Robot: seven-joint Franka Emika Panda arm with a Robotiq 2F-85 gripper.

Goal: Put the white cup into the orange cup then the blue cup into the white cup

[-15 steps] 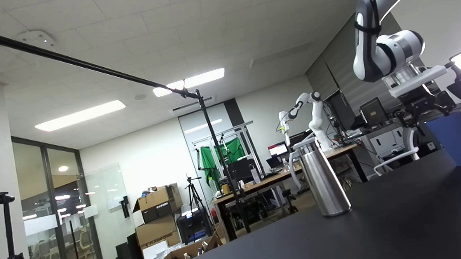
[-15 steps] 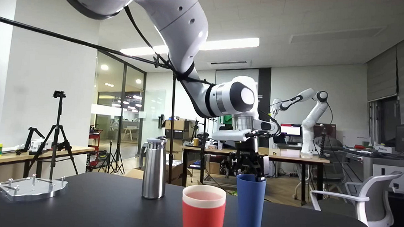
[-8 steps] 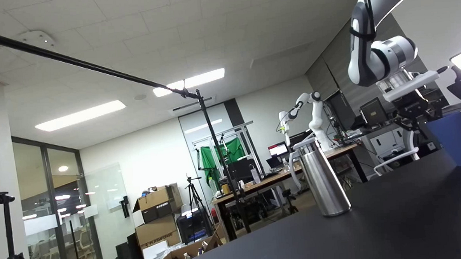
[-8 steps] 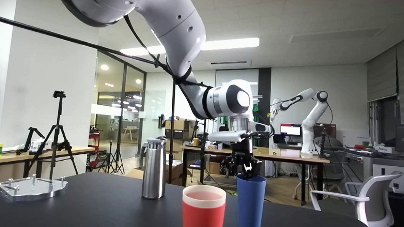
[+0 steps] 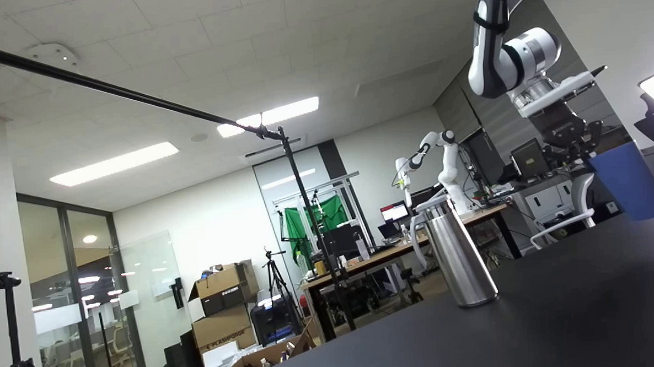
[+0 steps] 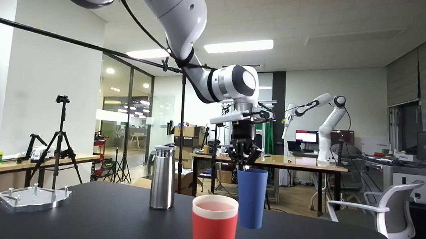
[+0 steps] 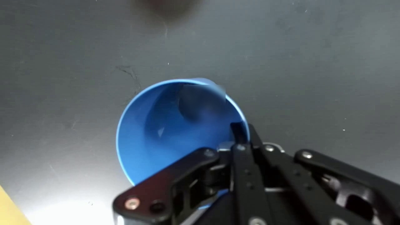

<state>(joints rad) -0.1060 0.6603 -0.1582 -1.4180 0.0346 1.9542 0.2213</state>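
Observation:
The blue cup (image 6: 252, 200) hangs upright, or nearly so, slightly above the dark table. My gripper (image 6: 245, 167) is shut on its rim. In the wrist view one black finger (image 7: 238, 131) lies inside the blue cup (image 7: 175, 134) and the other outside, pinching the wall between them. The blue cup (image 5: 630, 181) shows beneath the gripper in both exterior views. Nearer the camera stands the orange cup (image 6: 214, 231), reddish in this light. The white cup (image 6: 215, 214) sits inside it, with only its pale rim band and interior showing.
A tall steel flask (image 6: 162, 182) stands on the dark table (image 6: 97, 222), left of the cups in an exterior view. Farther left lies a silver plate with metal pegs (image 6: 33, 199). A white chair (image 6: 392, 210) is beyond the table's right edge.
The gripper has closed on the blue cup's rim and lifted it off the table. Cup and arm have shifted left in both exterior views. The orange and white cups have stayed put.

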